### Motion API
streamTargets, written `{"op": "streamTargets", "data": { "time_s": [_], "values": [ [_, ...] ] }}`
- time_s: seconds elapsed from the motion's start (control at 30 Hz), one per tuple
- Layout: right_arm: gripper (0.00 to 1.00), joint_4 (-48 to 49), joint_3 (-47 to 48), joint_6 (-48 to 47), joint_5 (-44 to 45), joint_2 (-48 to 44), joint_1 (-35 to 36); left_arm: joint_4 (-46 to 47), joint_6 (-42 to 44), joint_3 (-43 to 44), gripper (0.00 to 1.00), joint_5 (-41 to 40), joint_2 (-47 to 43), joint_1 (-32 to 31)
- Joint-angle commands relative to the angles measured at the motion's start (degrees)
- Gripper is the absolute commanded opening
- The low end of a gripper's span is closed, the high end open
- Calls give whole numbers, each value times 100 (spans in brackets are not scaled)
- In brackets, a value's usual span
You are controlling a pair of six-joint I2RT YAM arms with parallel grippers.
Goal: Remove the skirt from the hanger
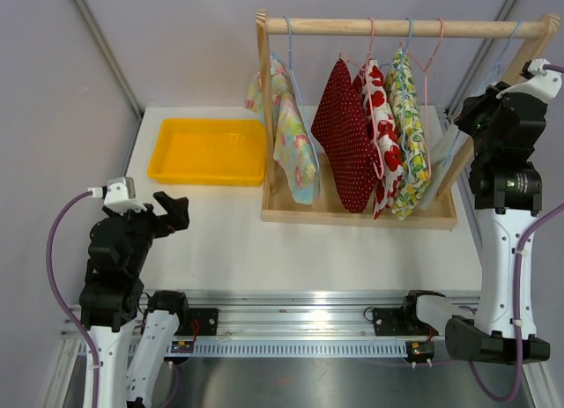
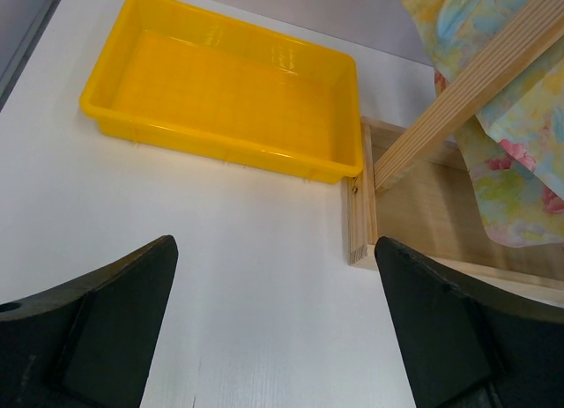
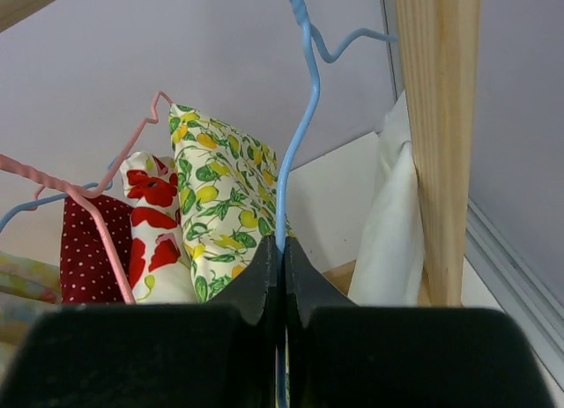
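A wooden rack [image 1: 405, 26] holds several garments on wire hangers. The rightmost is a white garment [image 1: 438, 172] on a blue hanger [image 1: 508, 43], next to the right post. I cannot tell which garment is the skirt. My right gripper [image 1: 458, 126] is raised at the rack's right end and shut on the blue hanger's wire [image 3: 296, 152], just below its hook. The white garment [image 3: 388, 223] hangs beside the post in the right wrist view. My left gripper [image 1: 172, 210] is open and empty [image 2: 275, 320], well above the table left of the rack.
A yellow tray [image 1: 210, 151] lies empty at the back left, touching the rack's base [image 2: 359, 205]. Also on the rod are a pastel floral piece [image 1: 291, 135], a red dotted one [image 1: 344, 139], a red-flower one [image 1: 381, 126] and a lemon print [image 3: 220, 205].
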Motion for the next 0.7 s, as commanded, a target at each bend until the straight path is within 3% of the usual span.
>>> {"op": "streamTargets", "data": {
  "time_s": [0.0, 0.23, 0.4, 0.57, 0.67],
  "values": [
    [0, 192, 211, -1, 91, -38, -19, 121, 75, 58, 99, -14, 12, -18],
    [0, -46, 843, 149, -296, -116, -19, 270, 110, 593, 99, 355, 487, -18],
    [0, 34, 1501, 359, -1034, -292, -11, 61, 259, 2551, 99, 1083, 1575, -18],
    [0, -669, 2302, 588, -1640, -266, -19, -81, 338, 4301, 99, 2356, 3086, -141],
    [0, -1126, 2488, 632, -1781, -450, -19, -195, 426, 5285, 99, 2124, 3606, -956]
  ]
}}
